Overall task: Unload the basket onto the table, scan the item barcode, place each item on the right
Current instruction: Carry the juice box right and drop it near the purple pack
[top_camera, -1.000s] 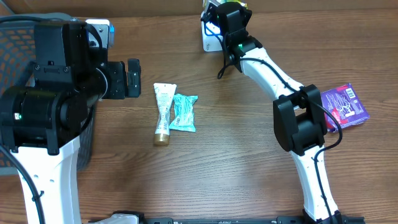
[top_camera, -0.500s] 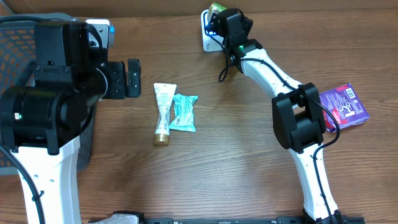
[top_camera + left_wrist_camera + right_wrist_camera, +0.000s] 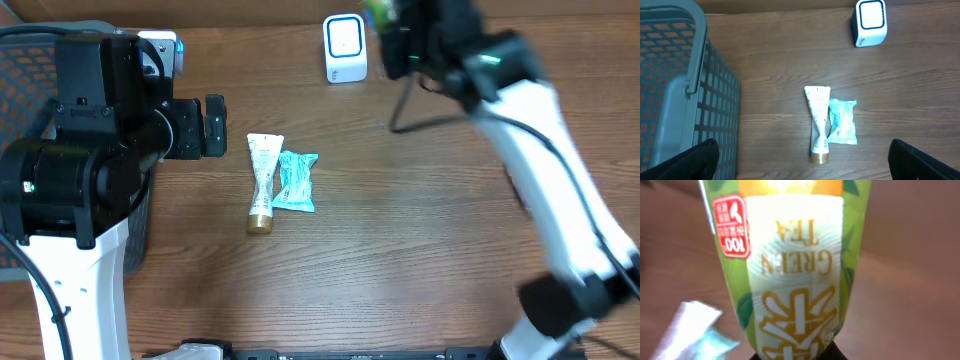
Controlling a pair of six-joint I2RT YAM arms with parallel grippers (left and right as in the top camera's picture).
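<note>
Green and yellow fill the right wrist view: the green tea packet (image 3: 795, 270) sits square in front of the lens, its "GREEN TEA" lettering upside down and a red "100" badge at its upper left. The right gripper (image 3: 796, 355) is clamped on the packet's lower end, showing only as a dark wedge at 6 o'clock in that view.

From overhead the right arm is a blur up at 1 o'clock on the table (image 3: 400, 250), with the packet a smear of green at the very top edge. It is lifted off the wood, just to the 3 o'clock side of the scanner (image 3: 345, 48) and not touching it. The scanner, a small white block with a blue-edged face, stands at 12 o'clock. Whether the packet's barcode faces it cannot be told.

Over on the other side the left gripper (image 3: 801, 161) hangs with its fingers (image 3: 682, 160) spread wide apart, one in each bottom corner of its own view, and nothing between them. Below it, near the table's middle, a cream tube (image 3: 263, 180) with a gold cap lies pointing to 6 o'clock. A teal packet (image 3: 296, 182) lies right against its 3 o'clock side. The grey mesh basket (image 3: 675, 95) stands at 9 o'clock, and its handle is down on the rim.
</note>
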